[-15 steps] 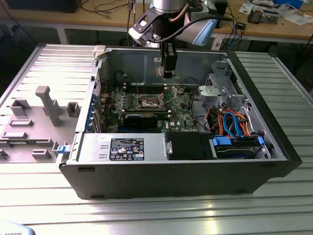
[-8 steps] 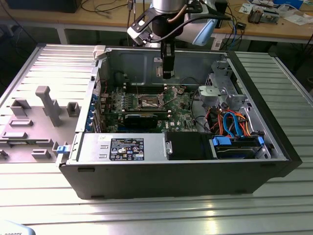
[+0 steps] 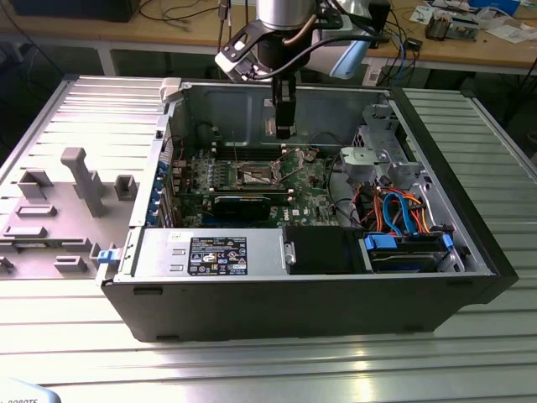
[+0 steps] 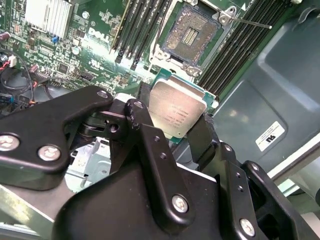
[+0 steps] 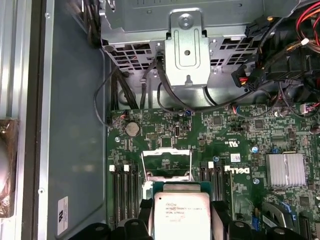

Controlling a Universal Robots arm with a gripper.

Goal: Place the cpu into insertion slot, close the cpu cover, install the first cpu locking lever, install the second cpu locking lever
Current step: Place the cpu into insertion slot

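My gripper (image 3: 284, 130) hangs inside the open computer case, above the green motherboard (image 3: 315, 197). Its black fingers (image 4: 142, 120) are shut on the cpu (image 4: 176, 107), a flat square chip with a dull silver top, held by two opposite edges and also seen at the gripper (image 5: 181, 220) as the cpu (image 5: 181, 214). The insertion slot (image 4: 192, 32) lies open, its dark contact field bare; it sits a short way beyond the chip and apart from it. The cpu cover (image 5: 166, 162) stands raised beside the socket. A thin locking lever (image 4: 252, 22) sticks out, unlatched.
Black memory slots (image 4: 135, 30) flank the socket on both sides. A metal drive cage (image 5: 187, 50) with cable bundles, a finned heat sink (image 5: 285, 170) and a black expansion card (image 3: 243, 204) are nearby. A grey fixture tray (image 3: 75, 180) lies at the exterior view's left.
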